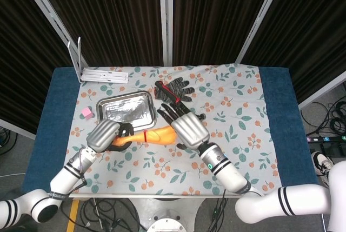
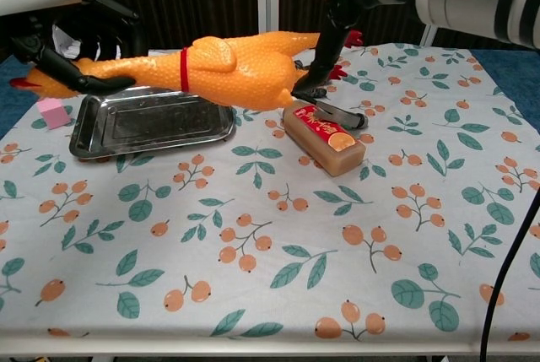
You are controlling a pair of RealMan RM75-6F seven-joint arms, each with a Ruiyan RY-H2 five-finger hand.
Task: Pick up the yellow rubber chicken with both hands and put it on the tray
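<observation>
The yellow rubber chicken hangs level in the air above the table, with a red band around its neck. My left hand grips its head and neck end over the tray's left part. My right hand is open beside its rear end by the legs, above the sauce bottle. The metal tray lies below and behind the chicken's front half, with nothing in it. From the head view the chicken shows between my left hand and right hand, just in front of the tray.
A sauce bottle with an orange-and-red label lies right of the tray. Black gloves and a dark tool lie behind it. A pink cube sits left of the tray. A white rack stands at the back left.
</observation>
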